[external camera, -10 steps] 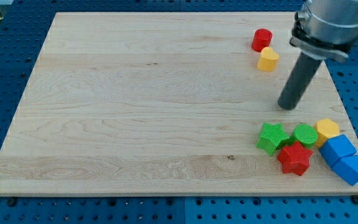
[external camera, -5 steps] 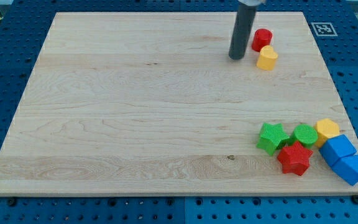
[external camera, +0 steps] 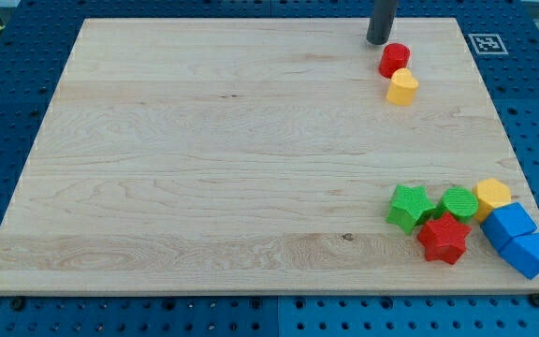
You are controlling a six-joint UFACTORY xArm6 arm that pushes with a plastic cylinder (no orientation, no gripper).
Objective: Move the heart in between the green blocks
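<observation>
Only the lower part of the rod is seen; its upper part is cut off by the view's top edge. My tip (external camera: pixel 378 41) is set on the bench (external camera: pixel 204 159) near the view's top right, just up and to the left of the red cylinder (external camera: pixel 394 59), with a small gap between the two. No claw is fitted to this arm, so no claw state can be given.

The yellow heart (external camera: pixel 402 87) is located directly below the red cylinder and appears to touch it. It lies well apart from the cluster at the view's bottom right.

In that cluster, the green star (external camera: pixel 410 206) and the second green block (external camera: pixel 458 202), whose shape cannot be made out with certainty, are placed side by side. The red star (external camera: pixel 443 238) is lodged below and between them. A yellow block (external camera: pixel 492 196) adjoins the second green block on the right. Two blue blocks (external camera: pixel 517 238) lie at the bench's right edge, and the lower one is right by it.

A black-and-white square marker (external camera: pixel 486 43) is printed at the top right corner; no text can be read on it.
</observation>
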